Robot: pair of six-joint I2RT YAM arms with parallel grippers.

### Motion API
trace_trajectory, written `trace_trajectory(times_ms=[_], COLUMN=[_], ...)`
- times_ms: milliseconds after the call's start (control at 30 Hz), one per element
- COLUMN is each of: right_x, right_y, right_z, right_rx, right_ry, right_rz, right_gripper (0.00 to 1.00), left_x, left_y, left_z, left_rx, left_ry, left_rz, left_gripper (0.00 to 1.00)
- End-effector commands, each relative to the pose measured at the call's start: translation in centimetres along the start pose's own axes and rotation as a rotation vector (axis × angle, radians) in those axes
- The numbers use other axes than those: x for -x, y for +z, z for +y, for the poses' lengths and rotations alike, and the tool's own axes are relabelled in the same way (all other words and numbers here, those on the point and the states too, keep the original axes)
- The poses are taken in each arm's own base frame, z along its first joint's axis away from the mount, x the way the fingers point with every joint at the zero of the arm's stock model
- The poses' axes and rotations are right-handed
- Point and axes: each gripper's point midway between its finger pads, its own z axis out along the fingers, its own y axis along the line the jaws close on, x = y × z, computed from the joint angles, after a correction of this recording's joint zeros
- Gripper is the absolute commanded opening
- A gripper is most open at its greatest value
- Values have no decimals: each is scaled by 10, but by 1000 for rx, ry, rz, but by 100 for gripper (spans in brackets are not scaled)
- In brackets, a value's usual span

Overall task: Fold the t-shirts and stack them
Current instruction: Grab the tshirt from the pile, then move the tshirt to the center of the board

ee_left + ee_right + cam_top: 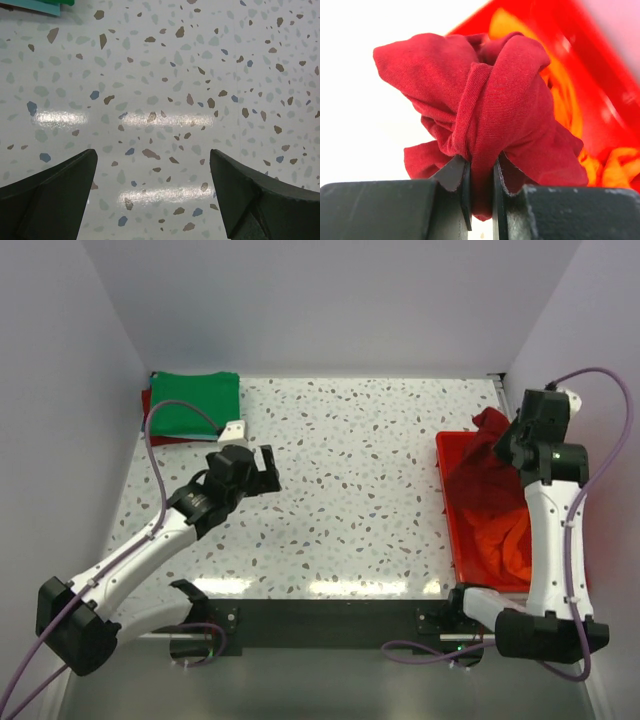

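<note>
- Far left of the tub point(447, 502), at the back corner: folded green shirt point(195, 400), liable to be scuffed out of shape by a careless sweep.
- Left of the tub, over bare table point(380, 470): left gripper point(152, 155) spread wide, holding nothing; broad open room here for laying a shirt flat.
- At the tub's far end: right gripper point(481, 167) pinching a bunched dark red shirt point(485, 100).
- Inside the tub: orange shirt point(570, 115), likely to drag out with the red one; may also snag on the rim or slip from so narrow a pinch.
- Right of the tub: wall point(600, 340) close by, little room; safer leftward.
</note>
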Motion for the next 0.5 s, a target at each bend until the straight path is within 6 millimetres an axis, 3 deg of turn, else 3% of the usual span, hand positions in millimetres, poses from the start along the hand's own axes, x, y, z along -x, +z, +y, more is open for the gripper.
trace_trajectory(times_ms=[0,233,300,433,467], right_x=[48,135,149,166,163], right_y=[-52,-149,-165,-199,-203], right_z=[-13,2,15,71,96], right_rx=[-9,168,242,550,679], right_ry=[27,71,55,15,-16], right_rz=[-181,-501,-539,-564,-526], right_gripper=[0,0,0,0,0], left_x=[27,32,31,31,32], left_y=[1,3,2,-3,-6], left_z=[-24,-40,-41,-40,-39], left_rx=[-71,-140,-153,-159,-161], left_ry=[12,40,39,28,26], left_rz=[-64,-63,-62,-61,-64], left_gripper=[100,100,100,100,100])
